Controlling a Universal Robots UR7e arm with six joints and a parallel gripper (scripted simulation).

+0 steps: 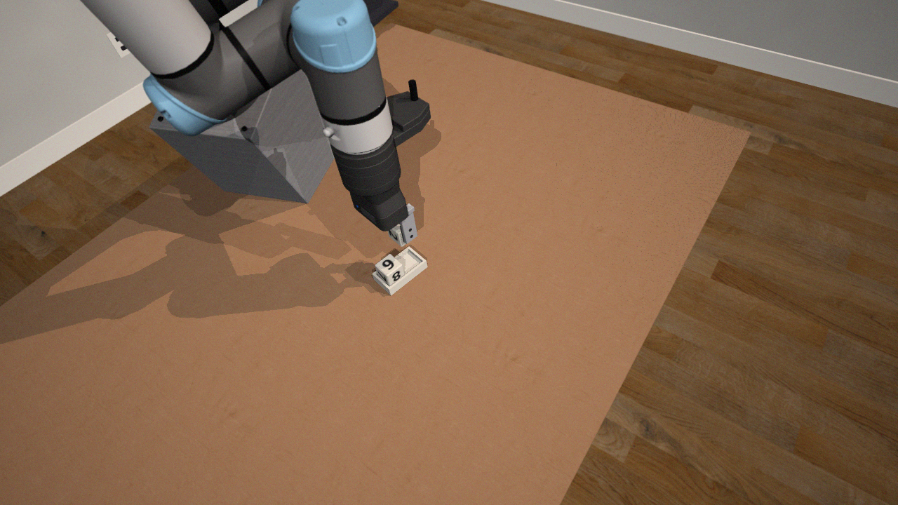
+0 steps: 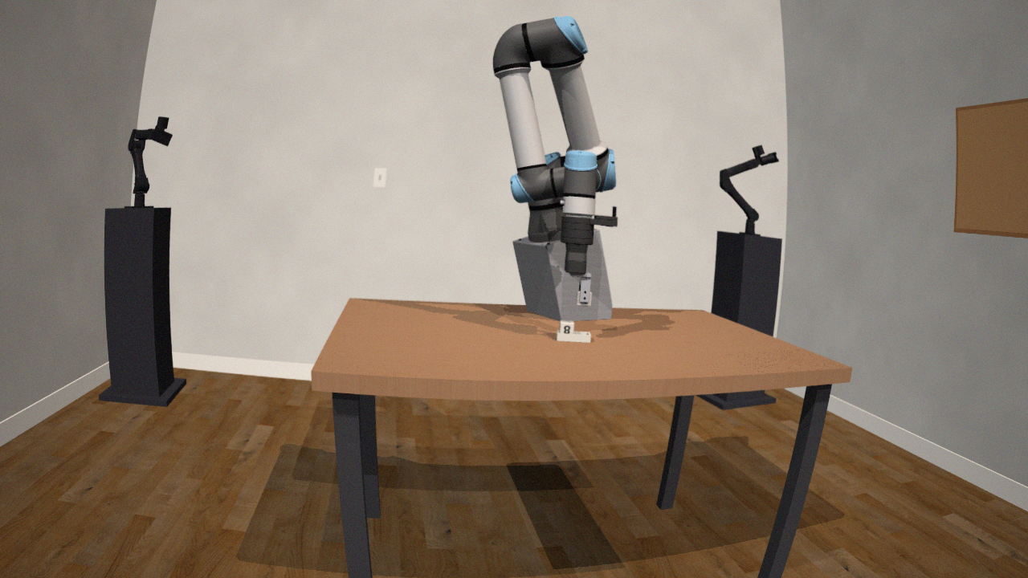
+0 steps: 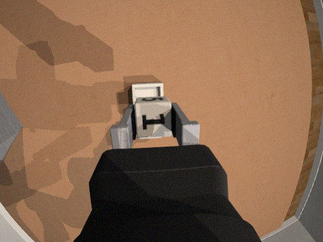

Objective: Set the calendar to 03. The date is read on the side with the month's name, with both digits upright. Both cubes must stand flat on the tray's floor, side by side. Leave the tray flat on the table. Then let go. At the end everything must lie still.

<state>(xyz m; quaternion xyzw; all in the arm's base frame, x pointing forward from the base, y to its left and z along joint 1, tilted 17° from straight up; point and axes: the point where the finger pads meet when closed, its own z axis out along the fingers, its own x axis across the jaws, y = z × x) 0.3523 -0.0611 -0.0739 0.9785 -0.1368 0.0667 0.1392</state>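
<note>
My gripper (image 1: 401, 235) (image 2: 583, 295) (image 3: 153, 113) is shut on a white cube (image 3: 148, 129). It holds this cube in the air above the tray. In the wrist view the cube shows a black 1 turned sideways, and part of another digit on its far edge. The white tray (image 1: 409, 276) (image 2: 579, 337) (image 3: 161, 85) lies flat on the table, one half of it empty. The other cube (image 1: 388, 264) (image 2: 566, 328) stands in the other half. It shows a 9 or 6 on top and an 8 on one side. The month's name is not visible.
The wooden table (image 1: 533, 301) (image 2: 459, 359) bears the tray. The robot's grey base block (image 1: 276, 147) (image 2: 595, 305) stands behind the tray. Two dark pedestals (image 2: 136, 302) (image 2: 747, 280) with small arms stand beyond the table, left and right.
</note>
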